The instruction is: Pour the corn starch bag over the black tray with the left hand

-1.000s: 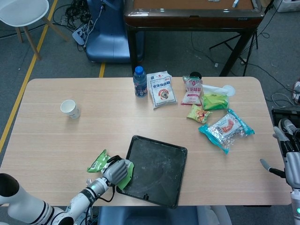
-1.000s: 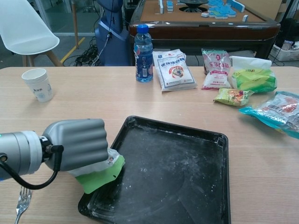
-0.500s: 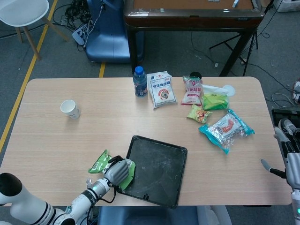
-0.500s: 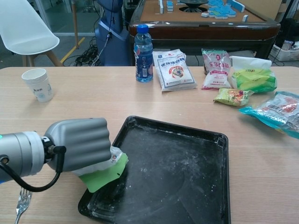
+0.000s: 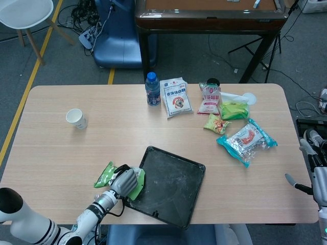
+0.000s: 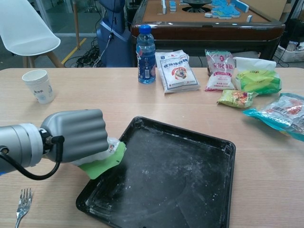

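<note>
My left hand (image 5: 124, 180) (image 6: 76, 136) grips a green and white corn starch bag (image 5: 105, 175) (image 6: 105, 160) at the left rim of the black tray (image 5: 171, 185) (image 6: 190, 180). The bag's green end hangs over that rim in the chest view. The tray sits skewed on the table and is dusted with white powder. My right hand (image 5: 316, 176) hangs off the table's right edge with its fingers apart and nothing in it.
A fork (image 6: 20, 201) lies near the front edge under my left arm. A paper cup (image 5: 76, 118) (image 6: 39, 85) stands far left. At the back are a water bottle (image 5: 152, 89) (image 6: 146, 49), a white flour bag (image 5: 175, 97), and several snack packets (image 5: 247, 139).
My left hand has moved slightly away from me and left with the bag. The tray has turned a little, its near left corner swinging out.
</note>
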`<state>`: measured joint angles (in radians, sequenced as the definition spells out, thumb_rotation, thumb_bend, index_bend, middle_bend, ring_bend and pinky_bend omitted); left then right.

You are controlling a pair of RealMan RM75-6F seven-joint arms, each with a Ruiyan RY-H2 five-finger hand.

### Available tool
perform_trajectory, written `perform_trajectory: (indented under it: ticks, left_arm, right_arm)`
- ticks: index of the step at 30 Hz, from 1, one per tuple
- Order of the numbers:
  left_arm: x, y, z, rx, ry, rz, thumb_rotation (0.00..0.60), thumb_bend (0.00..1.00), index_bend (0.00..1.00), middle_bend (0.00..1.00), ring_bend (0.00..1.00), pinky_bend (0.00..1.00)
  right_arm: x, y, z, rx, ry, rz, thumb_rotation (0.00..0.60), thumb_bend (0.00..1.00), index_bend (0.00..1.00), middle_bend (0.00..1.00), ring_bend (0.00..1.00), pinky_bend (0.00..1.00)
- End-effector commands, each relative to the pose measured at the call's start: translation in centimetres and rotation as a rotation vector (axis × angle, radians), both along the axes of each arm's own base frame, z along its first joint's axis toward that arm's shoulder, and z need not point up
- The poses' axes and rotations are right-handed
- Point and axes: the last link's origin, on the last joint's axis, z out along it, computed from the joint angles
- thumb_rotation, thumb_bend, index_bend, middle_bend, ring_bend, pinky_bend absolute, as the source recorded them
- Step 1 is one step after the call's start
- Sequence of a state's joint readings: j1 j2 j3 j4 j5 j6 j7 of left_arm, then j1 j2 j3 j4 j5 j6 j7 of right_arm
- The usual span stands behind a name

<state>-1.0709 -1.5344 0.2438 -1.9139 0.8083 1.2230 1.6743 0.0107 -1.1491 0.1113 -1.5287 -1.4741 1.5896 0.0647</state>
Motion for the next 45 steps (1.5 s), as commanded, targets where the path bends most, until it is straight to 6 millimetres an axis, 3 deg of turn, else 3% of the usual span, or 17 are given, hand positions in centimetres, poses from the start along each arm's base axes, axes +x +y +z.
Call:
perform_trajectory:
  ticks: [1,9,14,28,36,45]
  left_arm:
    - [0.2,-0.3,0.3,0.005,-0.010,-0.012,0.600,0.48,0.53,0.88,0.87,0.74]
    - [-1.6,-1.3,-2.3,-0.031,0.095,-0.038,0.600,0.48,0.53,0.88,0.87,0.74]
    - [-2.0,-1.2,-2.6,-0.021,0.114,-0.020,0.600,0.48,0.53,0.88,0.87,0.74]
    - [-0.1,-0.3,0.8,-0.076,-0.139,0.021,0.600,0.48,0.53,0.88,0.87,0.74]
    - [-0.6,1.5,2.4,-0.106,-0.329,0.102,0.600,0.48,0.53,0.88,0.86,0.74]
    - [-2.4,3.4,3.9,-0.141,-0.594,0.299,0.600,0.48,0.53,0.88,0.85,0.74]
  right_arm:
    - [0.0,0.0,0.0,-0.001,0.001,0.000,0.600,0.18,0.09,0.26,0.13,0.14]
    - [-0.2,0.3,0.0,-0.003,0.000,-0.011,0.600,0.18,0.09,0.26,0.14,0.14]
    - [-0.2,0.3,0.2,-0.007,0.001,-0.011,0.600,0.18,0.09,0.26,0.13,0.14]
    - [-0.2,0.2,0.2,-0.014,-0.004,-0.006,0.600,0.18,0.09,0.26,0.13,0.14]
    - [-0.3,0.3,0.3,-0.018,-0.003,-0.010,0.600,0.18,0.09,0.26,0.14,0.13]
    - [-0.1,0.1,0.2,-0.014,0.000,-0.009,0.600,0.18,0.09,0.26,0.13,0.13]
